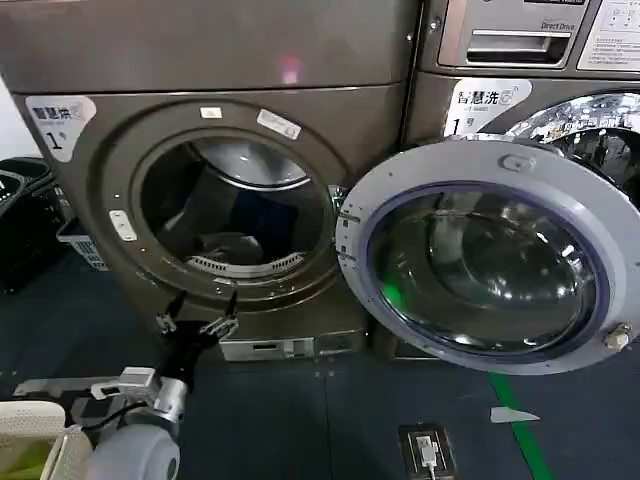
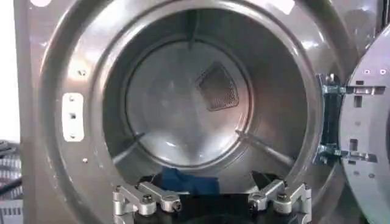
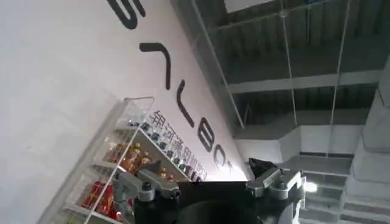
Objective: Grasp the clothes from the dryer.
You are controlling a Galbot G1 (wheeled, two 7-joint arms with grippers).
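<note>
We see the left gripper [image 1: 197, 323] spread wide and empty before the dryer [image 1: 90, 190] porthole; the clothes [image 2: 186, 181], apparently a dark blue piece, lie on the drum floor.

dark blue cloth [image 2: 189, 181] half hidden behind the left pincer [image 2: 210, 199], pale cloth [image 1: 228, 247] in the drum too dim to make out, dryer [image 1: 90, 190] cut off at the top edge
</note>
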